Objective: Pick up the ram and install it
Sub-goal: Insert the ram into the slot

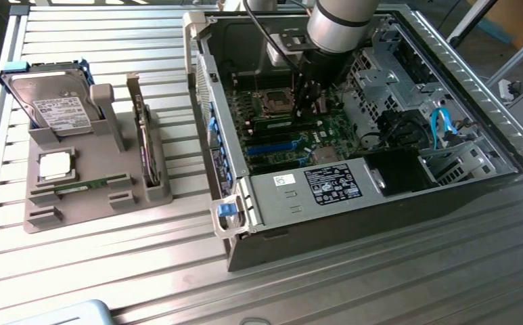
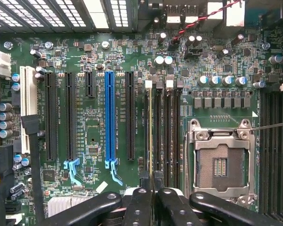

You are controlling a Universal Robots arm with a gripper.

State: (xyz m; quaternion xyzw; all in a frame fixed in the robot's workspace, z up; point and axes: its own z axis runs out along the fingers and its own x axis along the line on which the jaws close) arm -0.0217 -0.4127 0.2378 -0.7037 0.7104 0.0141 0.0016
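Observation:
In the wrist view the ram [image 2: 151, 136] appears edge-on as a thin pale green line. It runs between my fingers [image 2: 139, 207] and up along the outermost black memory slot, in line with that slot's white latch [image 2: 148, 84]. My gripper [image 2: 153, 193] is shut on the ram's middle. Whether the ram is seated in the slot or just above it I cannot tell. In the exterior view my gripper [image 1: 308, 101] reaches down into the open computer case [image 1: 352, 223], beside the CPU socket [image 1: 273, 101].
More black memory slots [image 2: 167, 136], the empty CPU socket [image 2: 220, 162] and a blue expansion slot [image 2: 110, 117] flank the ram. On the table a grey holder [image 1: 72, 203] carries a hard drive [image 1: 58, 105], an upright expansion card [image 1: 144, 139] and a thin green strip [image 1: 90, 183].

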